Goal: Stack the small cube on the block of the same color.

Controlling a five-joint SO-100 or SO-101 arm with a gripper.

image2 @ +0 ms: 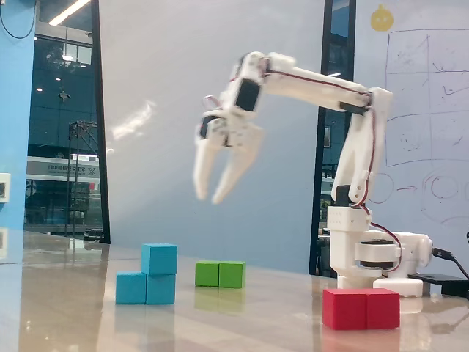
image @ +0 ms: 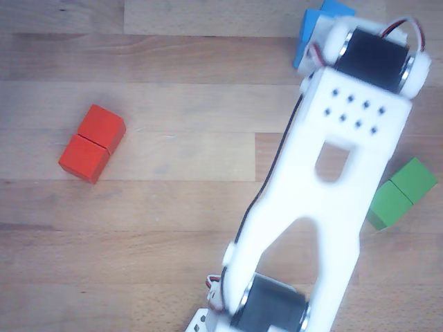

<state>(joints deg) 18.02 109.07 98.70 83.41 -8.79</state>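
Step in hand: release and retreat, by my judgement. The stack looks made; the claw (image2: 207, 196) hangs in the air well above it.

Cube: the cube (image2: 159, 259) sits on top of the block (image2: 145, 288), over the block's right half as the fixed view shows it. Its faces appear flush with the block's right end.

Block: lies flat on the counter (image2: 242, 315), left of the green block (image2: 220, 274) in the fixed view. In the other view only a blue corner (image: 320, 26) shows at the top edge, and the arm (image: 325, 180) covers the rest; which blue piece that is cannot be told from there.

Claw: spread, fingers apart and pointing down and slightly left, nothing between them. The outline is blurred in the fixed view, so the exact gap is uncertain.

Other blocks: the red block (image2: 361, 308) lies nearest the fixed camera, well apart from the stack. The green block lies behind and to the right of the stack, clear of it.

Task progress: apparently complete, since the cube rests on the block of its own colour.

Next move: calls for a withdrawal up and toward the base (image2: 377, 268), with the fingers kept clear of the cube.

Risk: a low sweep over the stack could knock the cube off.
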